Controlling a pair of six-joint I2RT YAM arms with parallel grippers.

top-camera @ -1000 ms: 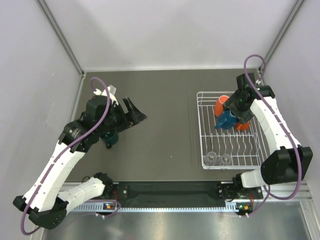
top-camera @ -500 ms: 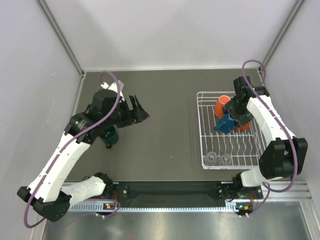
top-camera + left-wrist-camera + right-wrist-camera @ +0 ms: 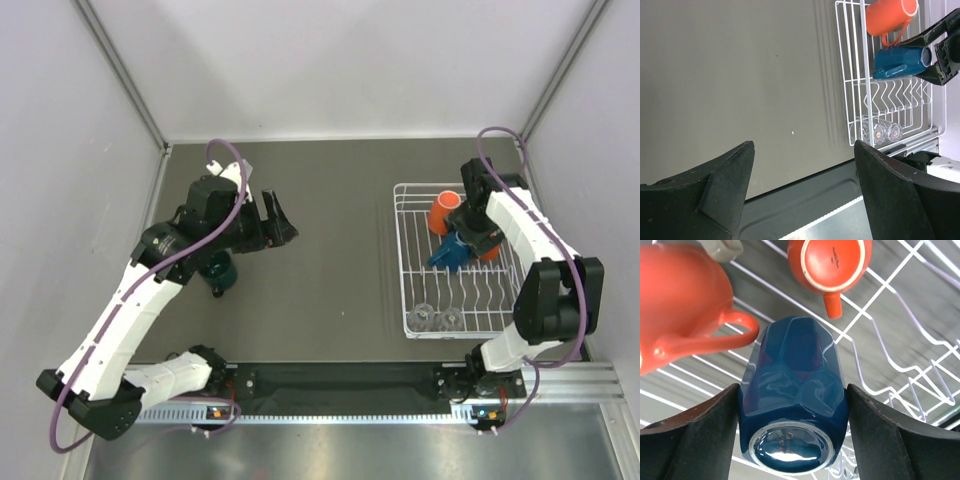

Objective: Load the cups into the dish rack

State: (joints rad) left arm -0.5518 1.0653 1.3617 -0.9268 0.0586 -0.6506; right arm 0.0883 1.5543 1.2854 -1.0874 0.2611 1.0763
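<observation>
While right end effector (image 3: 791, 389) clasps blue mug (image 3: 792, 365), left end effector (image 3: 802, 146) gapes.

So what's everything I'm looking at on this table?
dish rack: one, white wire, right side of the table
large mug: one, orange, lying at the rack's far end
small cup: one, orange, in the rack beside the blue mug
blue mug: one, on its side over the rack
glasses: two, clear, at the rack's near end
dark cup: one, teal-green, on the table under the left arm
table: one, dark grey
left gripper: black, open, empty
right gripper: black, closed on the blue mug
</observation>
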